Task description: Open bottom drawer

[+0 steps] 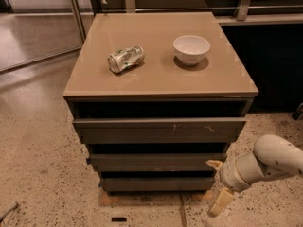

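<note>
Your cream two-finger end effector (218, 183) hung low, fingers spread, pinching nothing. Plain dark grey bottom drawer (158, 184) sat just left of it. Crushed metal can (125, 59) and white ceramic bowl (191, 48) lay up-left on tan tabletop (156, 82).

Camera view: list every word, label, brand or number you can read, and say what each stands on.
No text can be read.
On the can: green and white print, too blurred to read.
On the bowl and the cabinet top: none.
On the top drawer: pale scratches only, no text.
On the middle drawer and the bottom drawer: none.
On the gripper, jaws open by the bottom drawer's right end: none.
</note>
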### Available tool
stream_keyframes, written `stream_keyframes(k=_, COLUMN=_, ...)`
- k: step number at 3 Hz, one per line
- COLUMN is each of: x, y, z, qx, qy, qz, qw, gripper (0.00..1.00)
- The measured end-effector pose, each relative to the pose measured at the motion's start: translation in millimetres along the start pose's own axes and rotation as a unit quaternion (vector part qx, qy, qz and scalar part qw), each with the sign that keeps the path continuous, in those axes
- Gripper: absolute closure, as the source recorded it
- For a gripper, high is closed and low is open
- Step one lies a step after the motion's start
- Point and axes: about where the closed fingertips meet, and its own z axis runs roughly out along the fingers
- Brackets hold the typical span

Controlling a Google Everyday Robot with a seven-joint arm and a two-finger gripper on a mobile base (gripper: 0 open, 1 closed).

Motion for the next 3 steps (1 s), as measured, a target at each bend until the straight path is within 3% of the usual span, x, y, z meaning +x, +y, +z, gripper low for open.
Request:
stream_keyframes(k=1, x=14.4, y=10.2, z=29.8, qx=-0.028, qy=-0.012, qz=0.017, qw=0.9994, gripper=0.0)
stream_keyframes(k=2, x=14.2, y=11.6, z=31.1, qx=-0.027, qy=-0.005, qz=0.014, qw=0.9995, gripper=0.0)
stream_keyframes(k=3, x=34.1, y=18.5, z=68.2, qx=-0.023, qy=0.016, qz=-0.045, qw=0.9986, gripper=0.0)
